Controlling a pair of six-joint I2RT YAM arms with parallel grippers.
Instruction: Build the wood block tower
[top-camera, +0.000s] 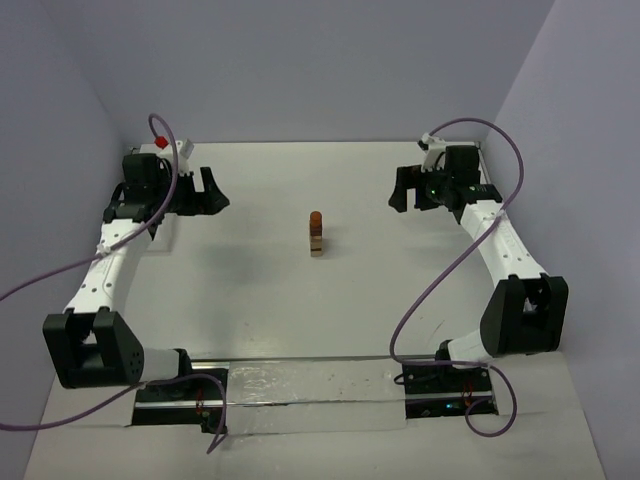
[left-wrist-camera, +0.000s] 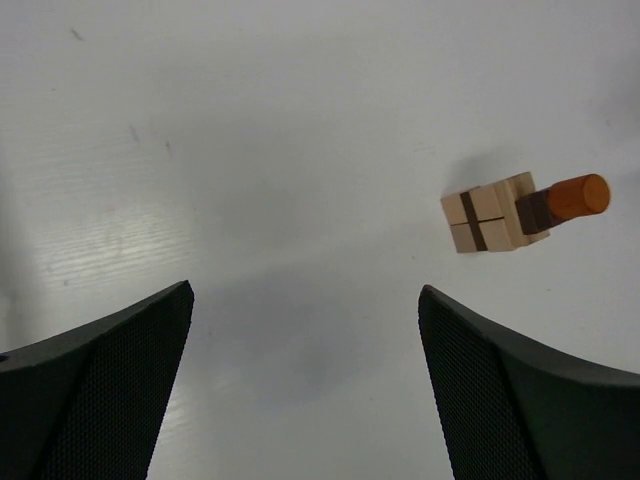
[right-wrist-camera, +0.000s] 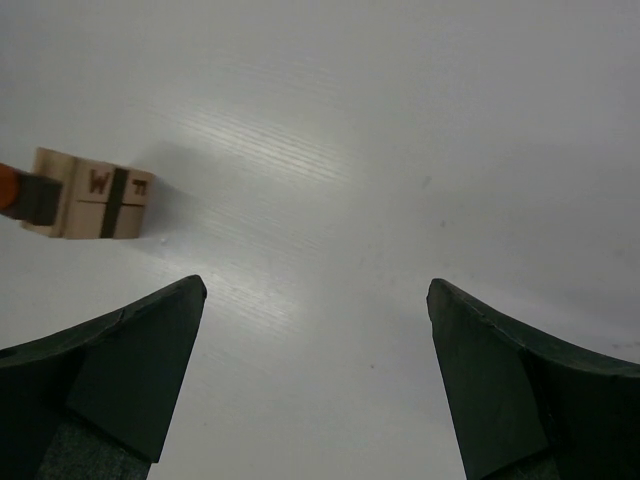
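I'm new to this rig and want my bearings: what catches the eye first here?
A small tower of pale blocks capped by an orange-brown piece stands alone at the middle of the white table. The left gripper and right gripper flank it well apart, both open and empty.

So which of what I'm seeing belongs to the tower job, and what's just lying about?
Job:
- tower, standing mid-table
- left gripper, open, empty
- right gripper, open, empty

Just there:
- table
- purple cables
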